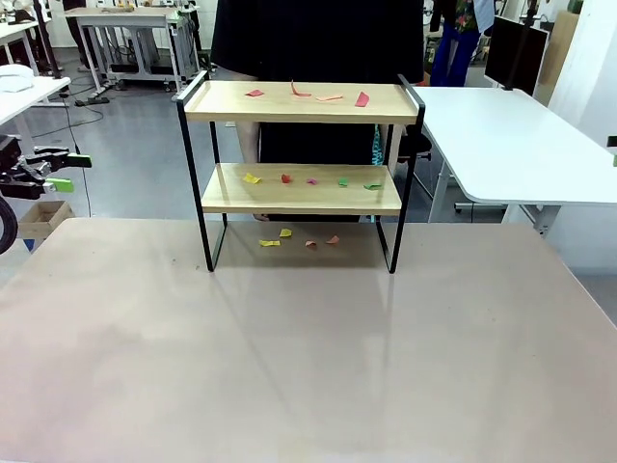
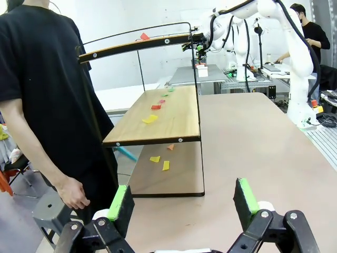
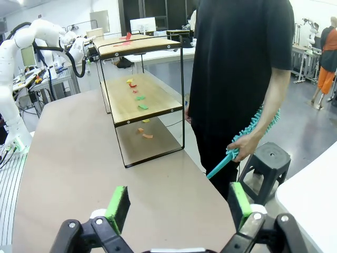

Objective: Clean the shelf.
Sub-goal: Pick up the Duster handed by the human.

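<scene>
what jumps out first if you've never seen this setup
The two-tier shelf at the far middle of the table, littered with coloured paper scraps on both boards and underneath. Right behind it stands a person in black, holding a teal duster low at their side.

Both the left gripper (image 2: pixel 181 199) and the right gripper (image 3: pixel 179 204) are chunky black linkage fingers with bright green pads (image 2: pixel 119 202) and little silver pivot pins (image 2: pixel 100 223) at the joints. The left arm (image 3: pixel 13 63) is glossy white with a black cable (image 3: pixel 52 48) looped along it. The person (image 3: pixel 247 84) wears a plain black short-sleeved tee (image 3: pixel 237 47).
</scene>
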Robot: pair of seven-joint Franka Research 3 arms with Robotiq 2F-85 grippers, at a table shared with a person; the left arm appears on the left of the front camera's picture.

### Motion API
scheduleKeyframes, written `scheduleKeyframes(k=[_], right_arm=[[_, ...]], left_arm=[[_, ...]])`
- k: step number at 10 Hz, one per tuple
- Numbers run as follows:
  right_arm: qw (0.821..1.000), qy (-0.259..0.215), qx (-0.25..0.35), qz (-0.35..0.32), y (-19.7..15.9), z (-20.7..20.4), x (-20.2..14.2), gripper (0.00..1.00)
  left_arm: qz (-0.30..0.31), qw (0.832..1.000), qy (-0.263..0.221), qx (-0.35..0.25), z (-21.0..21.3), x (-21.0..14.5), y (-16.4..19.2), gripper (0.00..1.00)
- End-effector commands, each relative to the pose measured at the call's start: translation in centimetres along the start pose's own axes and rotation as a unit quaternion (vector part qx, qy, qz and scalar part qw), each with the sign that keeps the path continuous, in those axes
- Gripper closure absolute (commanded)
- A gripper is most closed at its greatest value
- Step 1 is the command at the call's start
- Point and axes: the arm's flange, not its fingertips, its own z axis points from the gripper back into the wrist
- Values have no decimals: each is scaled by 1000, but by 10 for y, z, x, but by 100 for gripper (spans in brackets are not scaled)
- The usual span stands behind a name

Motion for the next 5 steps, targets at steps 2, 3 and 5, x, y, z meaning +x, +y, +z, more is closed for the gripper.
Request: scheduleKeyframes(k=[2,3,5], right_arm=[[1000,1,-4,1,0,-1,1,0],[1000,1,-4,1,0,-1,1,0],[1000,1,-4,1,0,-1,1,0]], left_arm=[[-4,1000,4,-5,0,-1,-1,0],[-4,1000,4,-5,0,-1,-1,0],[-4,1000,4,-5,0,-1,-1,0]])
